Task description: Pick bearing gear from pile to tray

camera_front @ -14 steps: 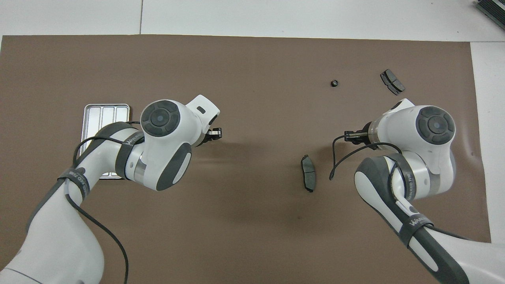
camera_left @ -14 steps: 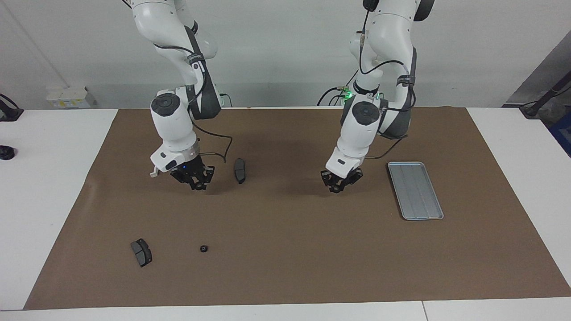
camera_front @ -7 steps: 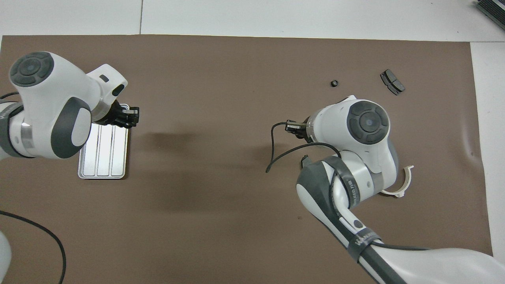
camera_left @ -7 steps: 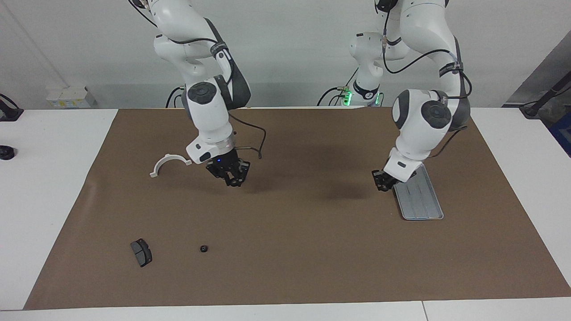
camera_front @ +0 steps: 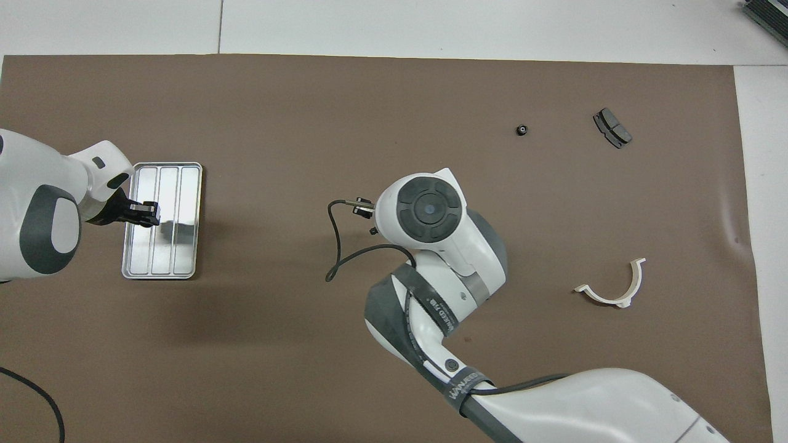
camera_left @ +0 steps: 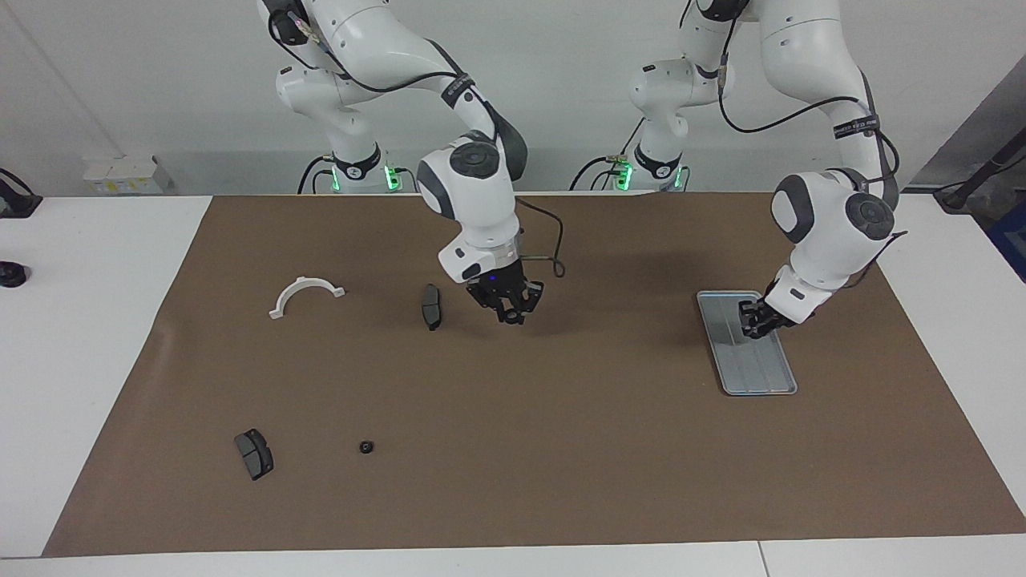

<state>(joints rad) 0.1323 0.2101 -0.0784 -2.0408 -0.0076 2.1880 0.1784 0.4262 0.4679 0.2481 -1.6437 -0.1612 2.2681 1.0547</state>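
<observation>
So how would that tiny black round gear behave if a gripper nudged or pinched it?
The tiny black round gear lies flat on the brown mat, so it probably slides rather than rolls. It looks rigid. Being so small, with nothing touching it, it may skid or pop away from a pinch that is off-centre.

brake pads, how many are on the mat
2. One brake pad lies far from the robots, toward the right arm's end. The other lies nearer them, beside the white bracket; the overhead view hides it.
</observation>
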